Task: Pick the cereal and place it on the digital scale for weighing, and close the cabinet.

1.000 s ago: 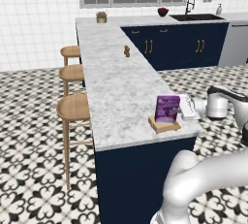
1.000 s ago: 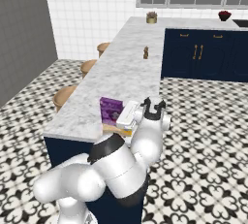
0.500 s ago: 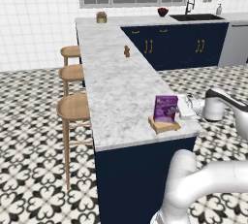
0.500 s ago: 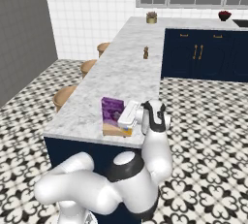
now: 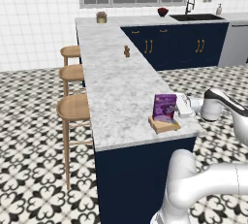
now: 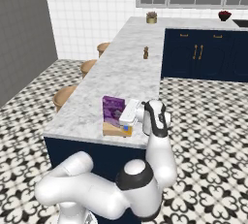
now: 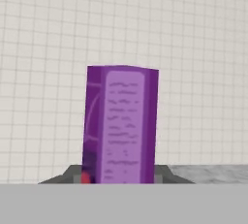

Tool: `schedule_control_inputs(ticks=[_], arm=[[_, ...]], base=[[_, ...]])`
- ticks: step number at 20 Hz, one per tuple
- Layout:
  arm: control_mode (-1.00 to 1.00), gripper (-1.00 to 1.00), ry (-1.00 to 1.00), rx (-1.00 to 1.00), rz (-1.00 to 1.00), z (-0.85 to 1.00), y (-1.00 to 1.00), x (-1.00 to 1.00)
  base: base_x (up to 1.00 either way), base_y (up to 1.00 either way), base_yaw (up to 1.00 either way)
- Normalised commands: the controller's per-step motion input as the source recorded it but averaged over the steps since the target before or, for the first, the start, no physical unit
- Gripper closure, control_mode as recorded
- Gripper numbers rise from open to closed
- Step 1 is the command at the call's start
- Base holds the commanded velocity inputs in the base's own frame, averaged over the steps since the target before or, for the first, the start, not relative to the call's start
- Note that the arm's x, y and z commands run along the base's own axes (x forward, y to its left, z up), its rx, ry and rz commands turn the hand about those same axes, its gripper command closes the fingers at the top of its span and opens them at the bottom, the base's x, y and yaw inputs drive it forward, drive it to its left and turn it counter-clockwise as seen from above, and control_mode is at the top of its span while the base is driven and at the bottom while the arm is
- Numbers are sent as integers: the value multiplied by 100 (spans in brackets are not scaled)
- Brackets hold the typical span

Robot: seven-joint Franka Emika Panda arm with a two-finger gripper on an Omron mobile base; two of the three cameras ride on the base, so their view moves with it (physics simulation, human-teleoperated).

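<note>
The purple cereal (image 5: 165, 107) box stands upright on the tan digital scale (image 5: 164, 125), at the near right corner of the marble counter (image 5: 116, 82). My gripper (image 5: 179, 106) sits right against the box's right side, at box height, and is closed on it. In the right base view the gripper (image 6: 127, 116) reaches in from the right toward the cereal (image 6: 113, 109) on the scale (image 6: 112, 130). The hand view faces the narrow side of the cereal (image 7: 121, 126), with dark fingertips (image 7: 68, 173) closed low on either side of it. The cabinet is out of view.
Three wooden stools (image 5: 72, 106) line the counter's left side. A small brown shaker (image 5: 127, 51) stands mid-counter and a potted plant (image 5: 101, 17) at its far end. Low navy cabinets (image 5: 174, 48) and a sink (image 5: 193, 17) lie behind to the right. The scale sits close to the counter's edge.
The arm's elbow has swung out to the right. The hand stays beside the cereal, which has shifted a little with it.
</note>
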Motion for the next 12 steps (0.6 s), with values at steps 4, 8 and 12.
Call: schedule_control_inputs(ticks=[4, 8, 12], arm=[[-100, 100, -4, 0, 1, -42, -1, 17], [-100, -100, -1, 0, 0, -26, 0, 2], [-100, -100, 0, 0, 0, 0, -1, 0]], base=[[0, 0, 0], [0, 0, 0], [0, 0, 0]])
